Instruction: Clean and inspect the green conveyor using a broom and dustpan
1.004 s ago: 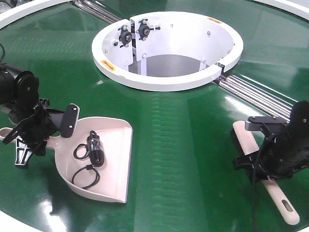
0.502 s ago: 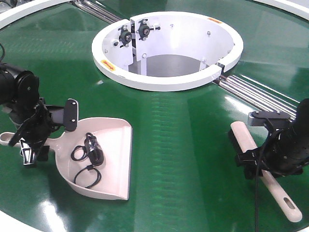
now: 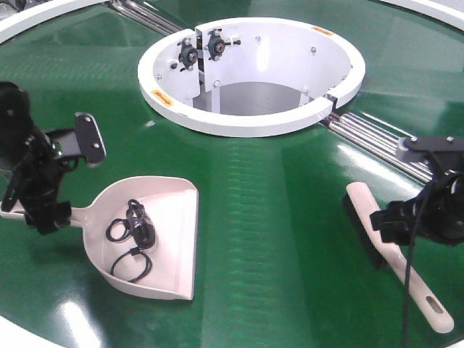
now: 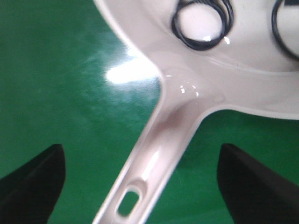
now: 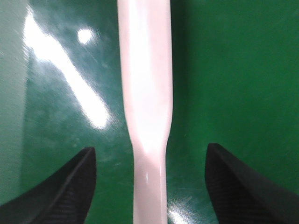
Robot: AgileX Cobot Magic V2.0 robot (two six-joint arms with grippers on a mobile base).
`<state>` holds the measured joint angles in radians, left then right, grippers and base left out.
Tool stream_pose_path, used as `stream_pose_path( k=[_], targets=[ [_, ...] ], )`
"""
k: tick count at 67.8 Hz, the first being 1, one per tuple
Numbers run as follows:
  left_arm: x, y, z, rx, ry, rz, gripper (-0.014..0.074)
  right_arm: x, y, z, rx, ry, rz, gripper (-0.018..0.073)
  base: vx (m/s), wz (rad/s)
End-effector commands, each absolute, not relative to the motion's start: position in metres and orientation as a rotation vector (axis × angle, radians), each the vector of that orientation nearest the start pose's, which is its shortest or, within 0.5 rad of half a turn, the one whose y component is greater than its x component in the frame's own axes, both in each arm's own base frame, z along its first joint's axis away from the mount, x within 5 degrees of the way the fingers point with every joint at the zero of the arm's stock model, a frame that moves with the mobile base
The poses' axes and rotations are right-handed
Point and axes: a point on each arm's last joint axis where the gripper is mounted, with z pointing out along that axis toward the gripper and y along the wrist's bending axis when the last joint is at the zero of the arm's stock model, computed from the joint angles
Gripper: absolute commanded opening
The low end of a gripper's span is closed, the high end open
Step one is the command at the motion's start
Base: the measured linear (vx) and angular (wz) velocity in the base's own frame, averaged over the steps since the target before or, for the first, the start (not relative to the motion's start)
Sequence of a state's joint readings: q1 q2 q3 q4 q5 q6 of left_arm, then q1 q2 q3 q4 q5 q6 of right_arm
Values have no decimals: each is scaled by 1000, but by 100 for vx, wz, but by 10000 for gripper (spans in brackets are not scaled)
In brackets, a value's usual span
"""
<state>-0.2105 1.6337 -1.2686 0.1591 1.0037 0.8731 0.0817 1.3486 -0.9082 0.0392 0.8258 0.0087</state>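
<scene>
A pale pink dustpan (image 3: pixel 163 235) lies on the green conveyor (image 3: pixel 275 210) at the lower left, with coiled black cable (image 3: pixel 134 235) inside it. My left gripper (image 3: pixel 40 206) is open above the dustpan's handle (image 4: pixel 154 154), and its fingers (image 4: pixel 32 182) stand apart on either side without touching it. A pale pink broom (image 3: pixel 395 257) lies on the belt at the lower right. My right gripper (image 3: pixel 417 221) is open above the broom's handle (image 5: pixel 145 107), which runs between the spread fingers (image 5: pixel 243 186).
A large white ring housing (image 3: pixel 250 69) with an open centre stands at the back middle. Metal rollers (image 3: pixel 377 141) run from it to the right. The conveyor's white outer rim (image 3: pixel 29 18) shows at the far left.
Both arms have lifted away from the belt. The left arm rose straight up off the dustpan handle. The right arm rose and moved right, off the broom, which stays lying on the belt.
</scene>
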Motion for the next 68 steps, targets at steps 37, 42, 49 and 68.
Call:
stream_pose_path(
  k=[37,42,49,68],
  targets=[
    [202,-70,426,958,1999,-136,463,118,11,388,-97,1920,61,446,0,0],
    [189,-70,435,917,1947,-172,463,94,9,385,-99,1838,55,445,0,0],
    [171,-69,440,824,1849,-235,463,70,7,372,-100,1754,50,445,0,0],
    [110,-44,383,608,1648,-118,461,39,4,324,-120,1508,12,445,0,0]
  ],
)
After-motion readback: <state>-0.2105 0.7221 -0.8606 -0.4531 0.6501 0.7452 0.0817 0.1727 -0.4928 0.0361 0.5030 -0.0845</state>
